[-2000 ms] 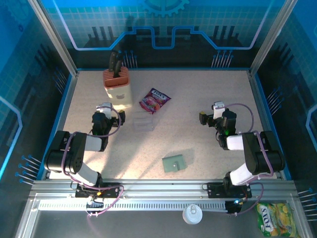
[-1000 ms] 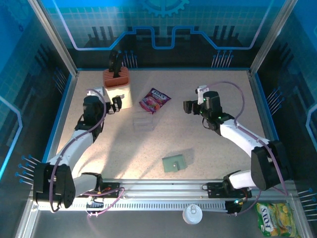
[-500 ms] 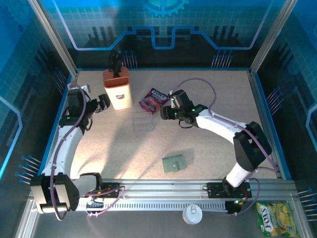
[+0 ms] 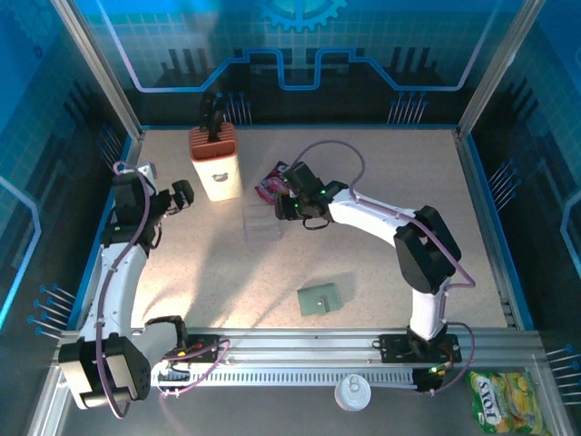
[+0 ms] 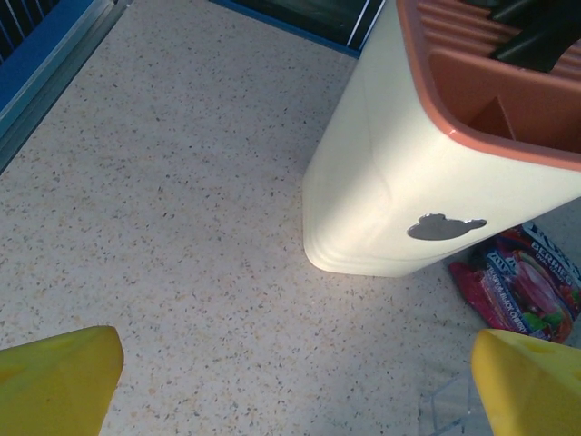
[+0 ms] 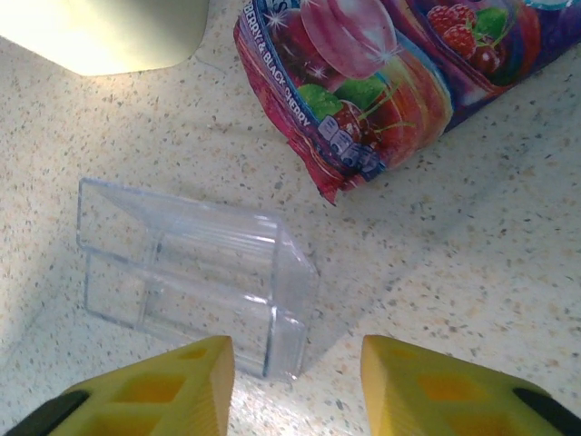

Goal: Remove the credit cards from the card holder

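Observation:
The card holder (image 4: 320, 298) lies shut and flat on the table near the front, a grey-green wallet far from both grippers. The credit cards are hidden. My right gripper (image 4: 289, 207) hangs over the near end of a clear plastic box (image 6: 191, 272). Its yellow fingers (image 6: 172, 386) stand apart, gripping nothing, and the box's corner lies just ahead of the gap (image 6: 295, 381). My left gripper (image 4: 182, 195) is wide open at the far left, pointing at the foot of the knife block (image 5: 427, 173), with bare table between its fingers (image 5: 54, 381).
The cream knife block (image 4: 215, 163) stands at the back left. A pink-purple snack packet (image 6: 381, 82) lies just beyond the clear box (image 4: 263, 224), beside the right wrist. Blue walls ring the table. A white lid (image 4: 352, 392) and a yellow packet (image 4: 504, 404) sit outside the front rail.
The right arm has swung from the right side leftward to the clear box, and its jaws have narrowed. The left arm has reached back and left, ending beside the knife block.

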{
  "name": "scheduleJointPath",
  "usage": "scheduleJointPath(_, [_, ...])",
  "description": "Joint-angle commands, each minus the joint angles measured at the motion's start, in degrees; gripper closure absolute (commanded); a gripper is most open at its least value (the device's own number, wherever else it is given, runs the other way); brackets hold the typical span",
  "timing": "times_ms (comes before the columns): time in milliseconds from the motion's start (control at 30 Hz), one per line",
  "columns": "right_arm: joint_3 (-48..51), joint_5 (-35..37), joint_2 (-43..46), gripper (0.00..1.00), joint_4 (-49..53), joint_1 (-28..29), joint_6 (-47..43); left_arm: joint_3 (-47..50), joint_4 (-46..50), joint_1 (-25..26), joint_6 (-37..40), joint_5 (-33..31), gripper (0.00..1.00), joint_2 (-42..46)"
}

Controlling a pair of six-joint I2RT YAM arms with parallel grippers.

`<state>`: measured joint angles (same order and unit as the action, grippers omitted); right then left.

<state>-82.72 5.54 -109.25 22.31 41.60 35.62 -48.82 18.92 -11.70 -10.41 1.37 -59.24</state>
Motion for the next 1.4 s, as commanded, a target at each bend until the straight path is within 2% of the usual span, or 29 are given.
scheduleJointPath(0, [-3.93, 0.43, -2.98, 0.61, 4.08, 0.81, 2.10, 0.38, -1.87, -0.59, 0.05, 2.19, 0.01, -0.32])
scheduleJointPath(533, [-13.12, 1.04, -12.01, 0.74, 6.61, 1.16, 4.02, 0.17, -2.13, -0.61, -1.09, 3.73, 0.01, -0.95])
scheduleJointPath(1367, [-12.47, 3.61, -10.92, 0.89, 7.75, 1.30, 3.90, 0.12, -2.04, -0.60, -1.28, 4.00, 0.01, -1.24])
